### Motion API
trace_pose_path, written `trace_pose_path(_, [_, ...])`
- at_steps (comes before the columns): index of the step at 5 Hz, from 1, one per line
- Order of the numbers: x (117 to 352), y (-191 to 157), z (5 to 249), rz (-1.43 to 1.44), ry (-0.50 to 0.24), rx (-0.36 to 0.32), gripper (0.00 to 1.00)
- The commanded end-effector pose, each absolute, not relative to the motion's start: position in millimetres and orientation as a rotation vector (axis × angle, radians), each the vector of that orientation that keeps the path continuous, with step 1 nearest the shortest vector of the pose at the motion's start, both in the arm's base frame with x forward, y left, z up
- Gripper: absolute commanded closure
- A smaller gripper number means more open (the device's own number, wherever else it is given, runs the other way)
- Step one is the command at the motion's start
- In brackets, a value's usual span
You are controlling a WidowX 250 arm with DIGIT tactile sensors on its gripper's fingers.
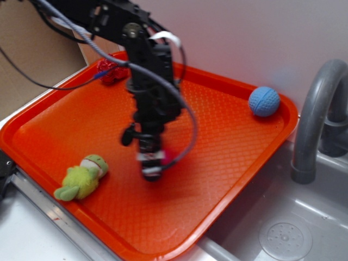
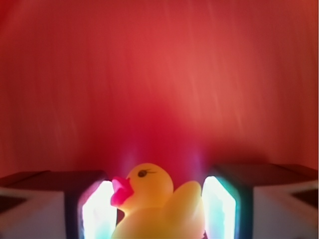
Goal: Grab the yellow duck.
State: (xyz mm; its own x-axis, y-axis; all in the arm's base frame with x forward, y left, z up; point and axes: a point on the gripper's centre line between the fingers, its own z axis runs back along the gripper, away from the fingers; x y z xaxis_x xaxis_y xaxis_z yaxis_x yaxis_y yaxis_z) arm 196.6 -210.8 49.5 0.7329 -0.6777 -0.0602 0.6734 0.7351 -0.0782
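Observation:
The yellow duck [image 2: 154, 206] has a pink-orange beak pointing left. In the wrist view it sits between my gripper's [image 2: 158, 211] two pale pads [image 2: 97, 211], filling the gap, with its beak at the left pad and its tail against the right one. The gripper is shut on the duck. The duck looks sharp while the orange tray [image 2: 159, 74] behind it is streaked with blur. In the exterior view my gripper [image 1: 151, 166] points down over the middle of the tray [image 1: 228, 179]. The fingers hide the duck there, apart from a pink spot beside them.
A lime-green plush frog [image 1: 81, 178] lies at the tray's front left. A blue ball [image 1: 264, 101] sits at the back right corner and a red object [image 1: 111, 70] at the back left. A grey faucet [image 1: 315, 119] and a sink [image 1: 283, 234] are to the right.

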Motion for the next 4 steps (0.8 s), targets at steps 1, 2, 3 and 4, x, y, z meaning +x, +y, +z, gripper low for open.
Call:
trace_pose_path(1, [171.1,-120.9,167.8,-0.378,-0.152,-0.015,1.0])
trace_pose_path(2, [165.4,-99.5,216.8,-0.322,-0.197,0.01,1.0])
trace_pose_path(3, [170.9,-97.2,267.3,-0.314,-0.184,0.033,1.0])
trace_pose_path(4, [179.9,-100.3,253.6,-0.324,-0.13,0.041,1.0])
